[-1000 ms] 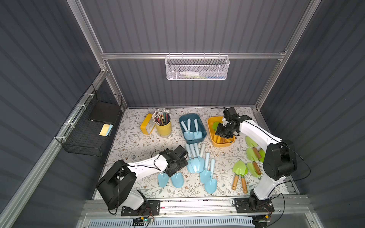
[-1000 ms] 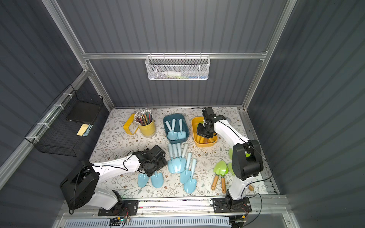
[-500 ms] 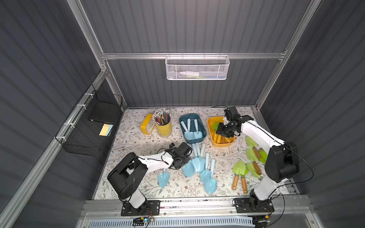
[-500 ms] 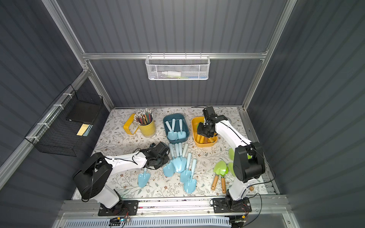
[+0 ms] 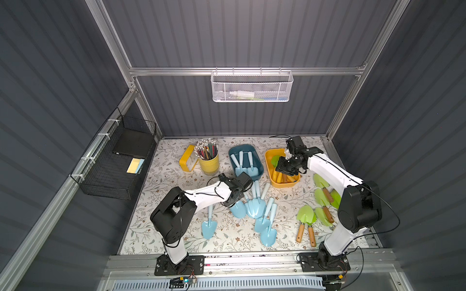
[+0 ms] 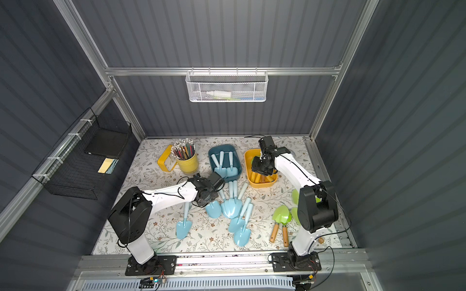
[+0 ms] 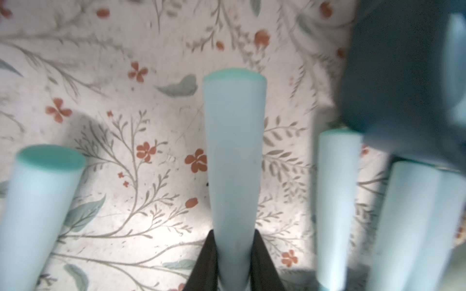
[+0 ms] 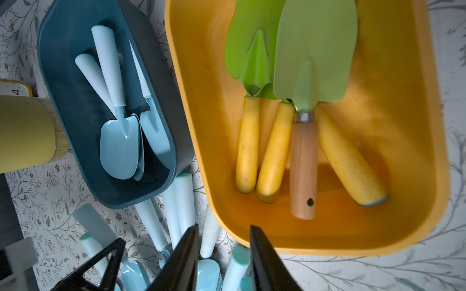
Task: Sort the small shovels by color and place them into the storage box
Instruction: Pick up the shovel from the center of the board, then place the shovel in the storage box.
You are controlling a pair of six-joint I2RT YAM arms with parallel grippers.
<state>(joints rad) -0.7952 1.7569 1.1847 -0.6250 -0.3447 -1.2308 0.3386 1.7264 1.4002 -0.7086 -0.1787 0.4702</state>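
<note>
Floral mat (image 7: 113, 75); pale-blue shovel (image 7: 234, 163) between jaws of left hand (image 7: 234, 236)

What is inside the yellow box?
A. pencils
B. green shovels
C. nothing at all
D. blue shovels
B: the yellow box holds green shovels with yellow and wooden handles, while the blue shovels lie in the dark blue box and the pencils stand in the yellow cup.
</note>
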